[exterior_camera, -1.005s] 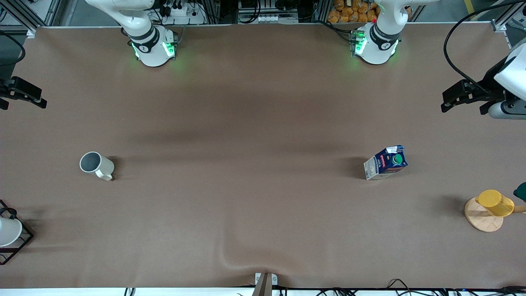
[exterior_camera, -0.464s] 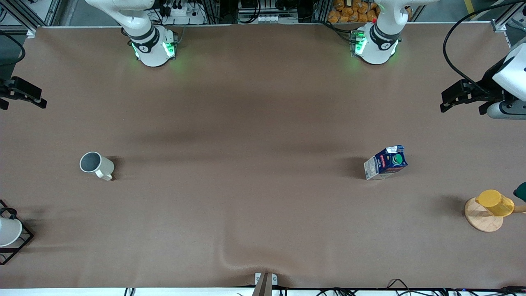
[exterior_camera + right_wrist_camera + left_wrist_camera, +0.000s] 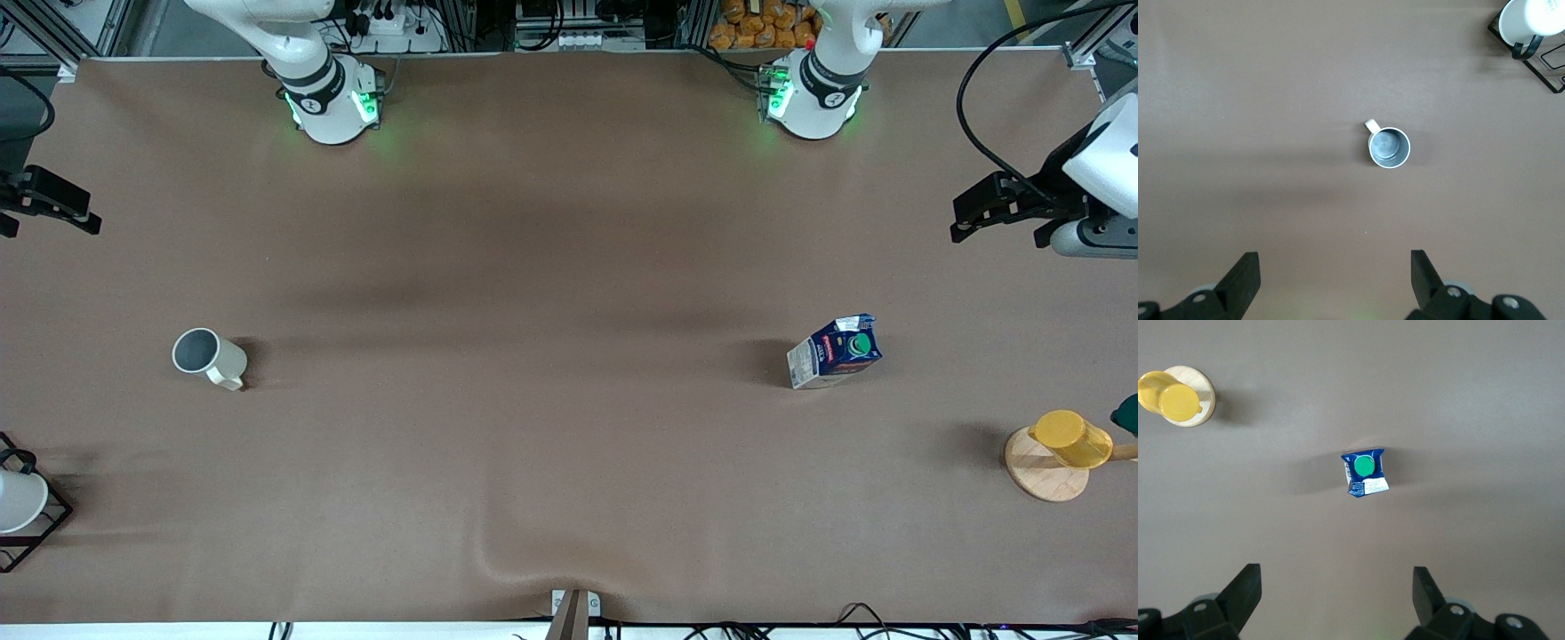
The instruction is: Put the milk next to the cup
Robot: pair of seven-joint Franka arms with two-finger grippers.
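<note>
Milk [image 3: 836, 352] is standing untouched toward the counter's left-arm end, well apart from cup [image 3: 208, 357] toward the right-arm end. Left tool [image 3: 1337, 603] is hanging high over that end, fingers apart; right tool [image 3: 1335, 283] is waiting likewise. Approach stage; next move calls for descent onto milk.

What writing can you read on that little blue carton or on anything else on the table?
Milk carton: print on its red label band and pale side, too small to read.
Cream mug: no writing.
Yellow cup on its wooden stand: no writing.
Nothing legible anywhere.
</note>
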